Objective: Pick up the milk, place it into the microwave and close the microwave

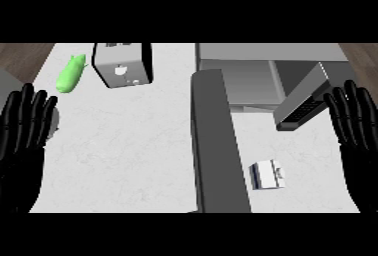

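Table (125, 150): pale speckled top, wood floor at both far corners. Microwave (244, 75) at far right edge, door (303, 97) swung open. Milk (266, 175) lies near the right near corner, apart from both hands. Green object (71, 74) and toaster (123, 64) toward far left. Left hand (26, 135) and right hand (358, 135) rest at the side edges, fingers straight, spread, holding nothing.

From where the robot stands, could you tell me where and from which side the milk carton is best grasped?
Probably across the flat side walls of the milk carton, coming down from above with the right hand, which shows open at the view's right edge, on the carton's side. It stands apart on the counter, with the microwave door open just to its left, and nothing crowds its right side.
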Action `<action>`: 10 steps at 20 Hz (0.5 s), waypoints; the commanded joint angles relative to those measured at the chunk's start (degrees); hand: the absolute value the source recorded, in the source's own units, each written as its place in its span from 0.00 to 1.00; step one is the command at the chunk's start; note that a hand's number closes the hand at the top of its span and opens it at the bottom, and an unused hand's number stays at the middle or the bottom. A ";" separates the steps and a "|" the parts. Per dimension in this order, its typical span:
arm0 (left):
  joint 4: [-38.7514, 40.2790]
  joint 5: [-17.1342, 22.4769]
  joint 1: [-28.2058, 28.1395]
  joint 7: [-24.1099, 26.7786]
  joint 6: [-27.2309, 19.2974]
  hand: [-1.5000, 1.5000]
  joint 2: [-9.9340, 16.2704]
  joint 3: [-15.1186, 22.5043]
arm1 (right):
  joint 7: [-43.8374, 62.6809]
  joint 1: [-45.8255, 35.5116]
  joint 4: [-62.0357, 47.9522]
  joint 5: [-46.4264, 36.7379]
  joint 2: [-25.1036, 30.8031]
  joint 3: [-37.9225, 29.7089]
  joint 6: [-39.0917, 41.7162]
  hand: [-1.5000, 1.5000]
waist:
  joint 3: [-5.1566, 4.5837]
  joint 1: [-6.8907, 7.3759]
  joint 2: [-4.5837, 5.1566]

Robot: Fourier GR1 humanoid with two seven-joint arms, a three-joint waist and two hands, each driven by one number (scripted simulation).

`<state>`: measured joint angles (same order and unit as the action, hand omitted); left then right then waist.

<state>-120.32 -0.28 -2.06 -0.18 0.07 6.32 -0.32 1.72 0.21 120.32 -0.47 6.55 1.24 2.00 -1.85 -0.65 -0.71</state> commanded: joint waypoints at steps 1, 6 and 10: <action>-0.67 1.36 2.36 -3.83 -0.24 0.00 -0.92 1.01 | 1.06 0.74 2.83 -4.25 -1.60 2.39 -2.55 0.00 | 1.83 0.41 0.61; 2.61 -0.34 -2.05 3.00 -0.74 0.00 -2.94 1.21 | -0.75 20.23 18.39 -8.77 -4.21 6.55 -4.47 0.00 | 1.82 -0.60 0.35; 5.30 9.96 -5.99 2.33 -6.17 0.00 -6.20 4.95 | 1.74 24.89 16.31 -6.10 -4.93 10.80 -2.22 0.00 | 1.81 -0.18 0.47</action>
<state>-116.59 5.97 -5.42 1.09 -3.52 1.87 2.52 3.48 17.42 132.99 -5.50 2.68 8.36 -0.46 -0.19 -0.85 -0.26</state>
